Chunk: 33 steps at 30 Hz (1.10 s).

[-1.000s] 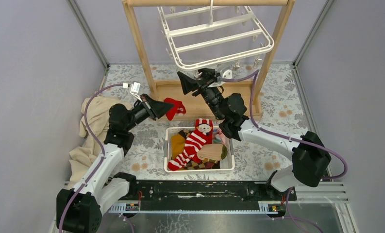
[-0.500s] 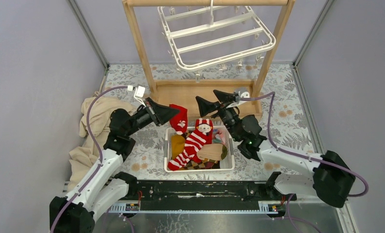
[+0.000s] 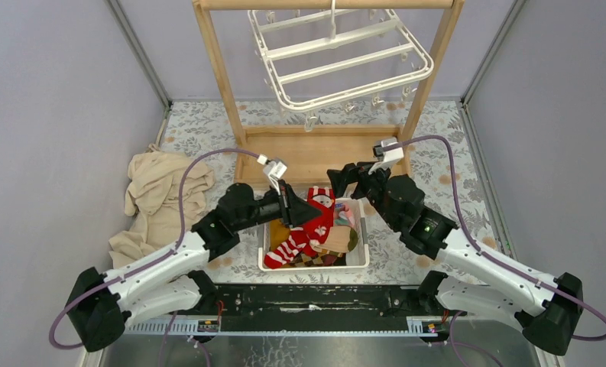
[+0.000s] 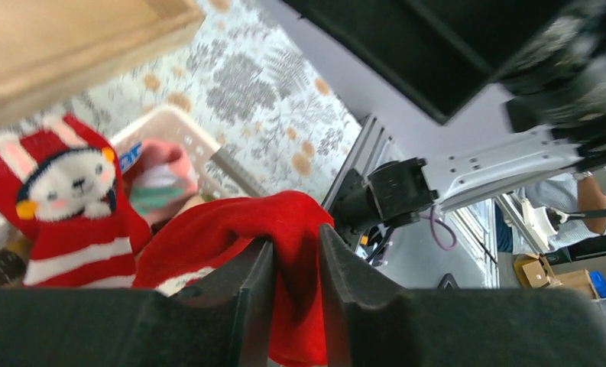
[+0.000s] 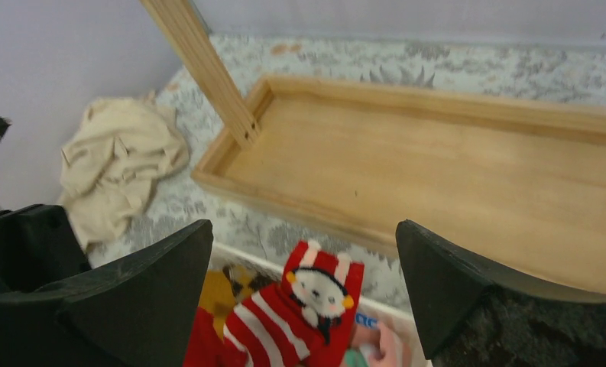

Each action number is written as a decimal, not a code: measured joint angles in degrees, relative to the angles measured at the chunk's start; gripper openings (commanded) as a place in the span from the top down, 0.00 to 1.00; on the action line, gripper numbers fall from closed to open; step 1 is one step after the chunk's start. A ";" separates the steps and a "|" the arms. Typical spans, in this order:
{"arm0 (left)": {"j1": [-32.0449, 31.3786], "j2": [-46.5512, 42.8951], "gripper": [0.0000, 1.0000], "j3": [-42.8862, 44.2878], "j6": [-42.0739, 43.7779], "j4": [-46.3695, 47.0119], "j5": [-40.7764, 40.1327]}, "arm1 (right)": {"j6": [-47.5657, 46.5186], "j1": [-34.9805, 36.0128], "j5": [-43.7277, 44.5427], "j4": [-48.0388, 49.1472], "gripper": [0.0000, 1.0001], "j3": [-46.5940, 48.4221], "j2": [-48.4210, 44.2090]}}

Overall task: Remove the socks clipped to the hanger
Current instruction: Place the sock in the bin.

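Socks [image 3: 307,229] are lying heaped in the white basket [image 3: 315,267]. The left gripper [image 3: 313,215] is hanging over them and the right gripper [image 3: 349,177] is at the far rim. The hanger [image 3: 338,66] is hanging from the wooden rack [image 3: 219,69] above the floral table [image 3: 200,122], and a beige cloth [image 3: 162,199] is lying to the left.

At the left wrist, the fingers are letting go of the plain red sock [image 4: 231,229] beside the striped sock [image 4: 63,229].

At the right wrist, the jaws are standing wide apart above the striped sock.
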 measured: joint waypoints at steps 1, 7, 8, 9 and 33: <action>-1.18 1.09 0.57 -0.61 0.35 -0.11 -1.25 | 0.24 0.00 -0.59 -3.02 0.04 0.96 0.22; -4.02 6.21 0.03 -3.74 2.08 -1.92 -7.61 | 1.20 0.00 -3.76 -14.86 0.04 3.65 2.62; -4.04 7.06 0.02 -3.98 2.32 -2.62 -9.01 | 1.33 0.00 -4.00 -16.15 0.05 3.65 3.04; -4.04 7.72 0.02 -4.04 2.84 -3.17 -10.08 | 1.49 0.00 -4.17 -17.18 0.05 3.67 3.56; -6.34 -11.47 0.02 -3.63 4.37 -21.99 -28.98 | 3.15 0.00 -7.15 -20.50 0.10 15.93 35.30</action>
